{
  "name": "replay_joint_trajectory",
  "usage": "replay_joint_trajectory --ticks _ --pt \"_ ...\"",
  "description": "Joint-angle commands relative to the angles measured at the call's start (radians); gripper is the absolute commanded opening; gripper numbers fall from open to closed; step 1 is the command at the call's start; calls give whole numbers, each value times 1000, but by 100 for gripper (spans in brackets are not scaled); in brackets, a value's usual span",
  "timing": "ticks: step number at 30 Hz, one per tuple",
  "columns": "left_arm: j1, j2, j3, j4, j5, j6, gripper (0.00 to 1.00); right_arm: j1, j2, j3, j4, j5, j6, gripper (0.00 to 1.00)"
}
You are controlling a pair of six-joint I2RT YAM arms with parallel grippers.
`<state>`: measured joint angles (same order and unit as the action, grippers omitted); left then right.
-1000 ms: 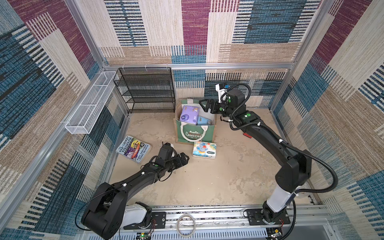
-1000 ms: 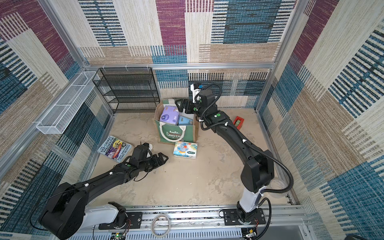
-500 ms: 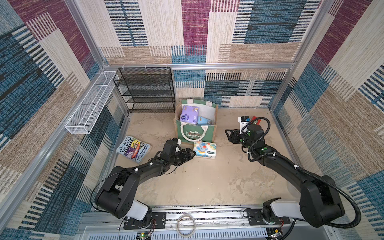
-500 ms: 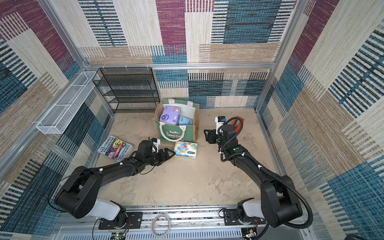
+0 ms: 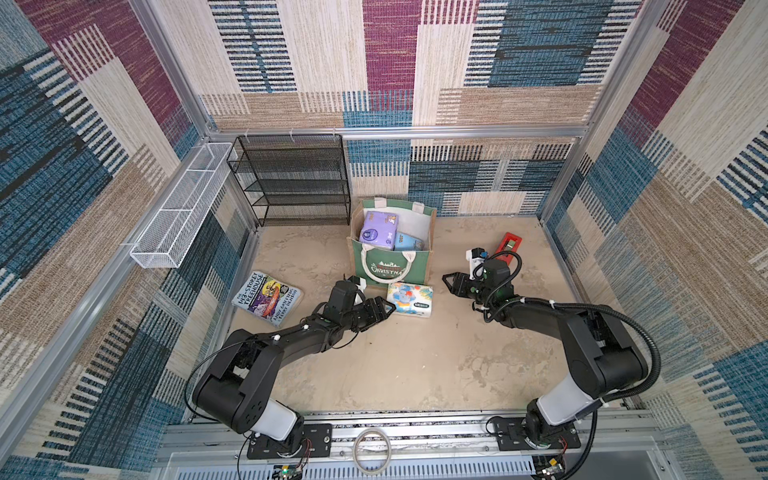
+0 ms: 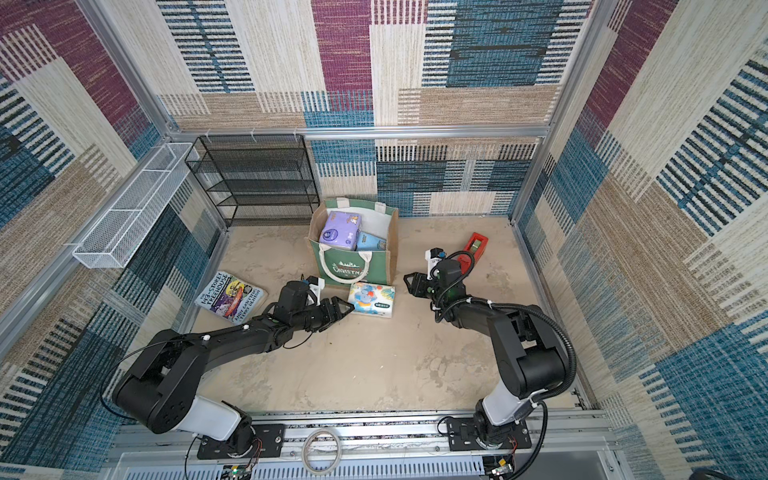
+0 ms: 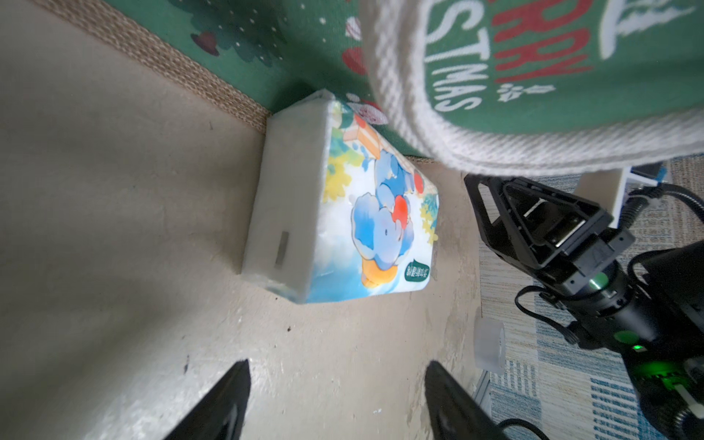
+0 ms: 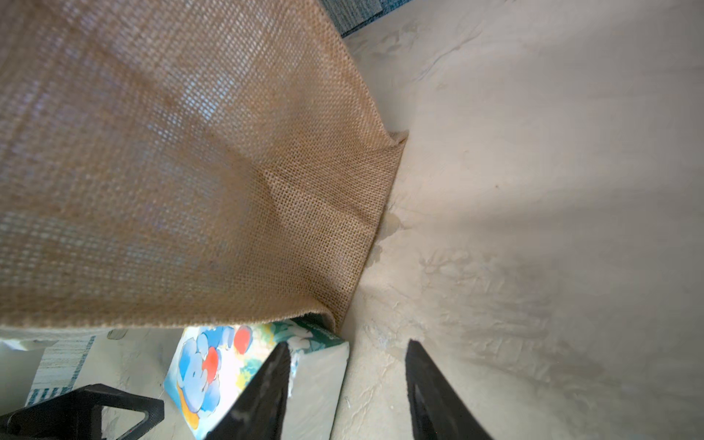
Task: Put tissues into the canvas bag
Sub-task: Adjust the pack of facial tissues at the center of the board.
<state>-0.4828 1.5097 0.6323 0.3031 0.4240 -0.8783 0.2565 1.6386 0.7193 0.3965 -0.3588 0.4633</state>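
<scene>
The canvas bag (image 5: 432, 232) (image 6: 320, 266) stands upright at the back middle of the floor. A lilac tissue pack (image 5: 377, 229) (image 6: 338, 229) and a light blue one (image 5: 409, 242) lie inside it. A white elephant-print tissue pack (image 5: 409, 299) (image 6: 371, 298) (image 7: 343, 205) (image 8: 205, 365) lies on the floor against the bag's green front (image 7: 628, 95). My left gripper (image 5: 384, 311) (image 6: 343, 309) (image 7: 337, 365) is open just short of this pack's left end, not touching it. My right gripper (image 5: 446, 281) (image 6: 409, 280) (image 8: 346, 344) hangs low beside the bag's jute side (image 8: 190, 152), open and empty.
A purple Treehouse book (image 5: 266, 297) lies at the left. A black wire shelf (image 5: 295, 178) stands behind it, and a white wire basket (image 5: 178, 208) hangs on the left wall. A red oblong object (image 5: 509, 245) lies behind the right arm. A tape roll (image 5: 371, 451) sits on the front rail.
My right arm has come down from above the bag to the floor at its right, its jaws narrowing. My left gripper has advanced to the elephant pack, its jaws narrowing slightly.
</scene>
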Motion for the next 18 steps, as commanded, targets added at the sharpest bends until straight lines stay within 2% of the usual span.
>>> replay_joint_trajectory --ticks 1,8,18 --pt "-2 5 1 28 3 -12 76 0 35 12 81 -58 23 51" --pt "-10 29 7 49 5 -23 76 7 115 41 93 -116 55 49" --pt "-20 43 15 53 -1 -25 76 39 181 94 33 -130 35 51"
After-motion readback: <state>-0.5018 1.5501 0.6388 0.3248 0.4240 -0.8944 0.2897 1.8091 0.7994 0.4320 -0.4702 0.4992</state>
